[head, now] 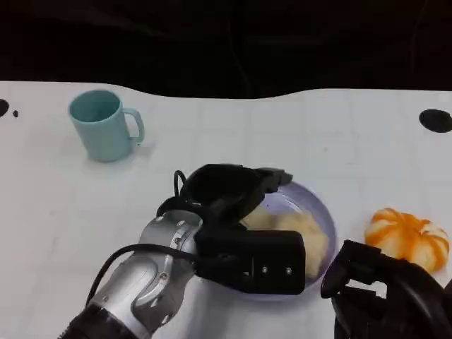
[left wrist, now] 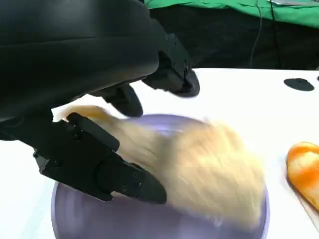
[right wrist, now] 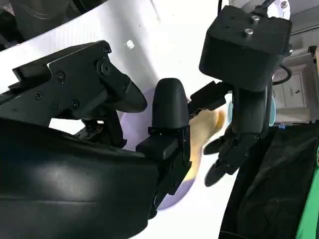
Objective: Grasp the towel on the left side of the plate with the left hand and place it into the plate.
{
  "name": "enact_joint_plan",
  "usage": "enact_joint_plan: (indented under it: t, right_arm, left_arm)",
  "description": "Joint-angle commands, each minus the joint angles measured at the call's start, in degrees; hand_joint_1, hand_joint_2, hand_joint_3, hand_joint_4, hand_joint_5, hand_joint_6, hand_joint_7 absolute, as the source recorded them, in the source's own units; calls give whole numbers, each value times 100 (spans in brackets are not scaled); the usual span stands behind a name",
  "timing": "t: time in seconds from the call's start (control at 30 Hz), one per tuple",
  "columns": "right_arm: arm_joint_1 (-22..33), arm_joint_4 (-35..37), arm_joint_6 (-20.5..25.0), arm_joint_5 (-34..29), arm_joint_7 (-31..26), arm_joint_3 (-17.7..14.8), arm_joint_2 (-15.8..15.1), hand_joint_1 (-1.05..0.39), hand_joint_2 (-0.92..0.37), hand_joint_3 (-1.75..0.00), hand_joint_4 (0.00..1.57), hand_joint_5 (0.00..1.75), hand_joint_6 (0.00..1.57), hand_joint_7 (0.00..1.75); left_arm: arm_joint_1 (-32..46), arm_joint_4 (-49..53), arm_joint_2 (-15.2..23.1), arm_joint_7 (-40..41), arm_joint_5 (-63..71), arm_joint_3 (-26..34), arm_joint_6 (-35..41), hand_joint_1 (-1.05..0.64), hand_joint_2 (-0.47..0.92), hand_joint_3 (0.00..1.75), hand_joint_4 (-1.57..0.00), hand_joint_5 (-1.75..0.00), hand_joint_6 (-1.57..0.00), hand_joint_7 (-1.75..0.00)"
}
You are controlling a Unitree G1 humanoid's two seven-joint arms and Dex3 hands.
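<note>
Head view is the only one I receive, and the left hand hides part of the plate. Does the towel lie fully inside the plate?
Observer: In the left wrist view the towel lies on the purple plate and seems to end inside the rim on the side toward the pumpkin.
Operator: Does the left hand grip it?
Observer: No, the hand is opening, though the towel is blurred there. Of the left hand, one finger crosses in front of the towel's end and the upper fingers hang above it.
Operator: And the right hand?
Observer: The right wrist view shows the right hand with fingers apart and nothing between them.
</note>
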Motion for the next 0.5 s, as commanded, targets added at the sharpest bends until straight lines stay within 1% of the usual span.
enact_joint_plan:
  t: [0.03, 0.1, 0.2, 0.33, 0.43, 0.5]
  right_arm:
    - [33, -78, -7, 44, 7, -24, -27, -6, -68, -106, 70, 175, 53, 164]
    - [34, -72, -22, 43, 8, -22, -24, -7, -69, -106, 69, 175, 52, 163]
    - [37, -72, -23, 53, 12, -24, -18, -7, -69, -105, 69, 175, 52, 163]
    - [39, -62, -42, 43, 11, -16, -16, -8, -69, -104, 69, 175, 52, 164]
    - [32, -55, -41, 32, 1, -9, -9, -8, -69, -104, 70, 175, 52, 163]
    - [40, -57, -33, 12, -13, 7, -6, -9, -70, -103, 70, 175, 53, 163]
  left_arm:
    - [57, -172, 135, -100, 26, -2, -26, -77, 92, 17, -13, -23, -10, 0]
    - [61, -246, 198, -154, 31, -1, -33, -82, 92, 19, -10, -23, -7, 0]
    - [92, -336, 292, -184, 32, 5, -76, -85, 92, 21, -8, -23, -4, 0]
    - [263, -543, 485, -89, -42, 113, -277, -86, 92, 22, -10, -26, -6, -1]
    - [432, -888, 628, -208, -128, 255, -295, -84, 92, 20, -11, -29, -9, -3]
    - [569, -1146, 728, -297, -209, 364, -333, -76, 92, 20, -15, -32, -12, -4]
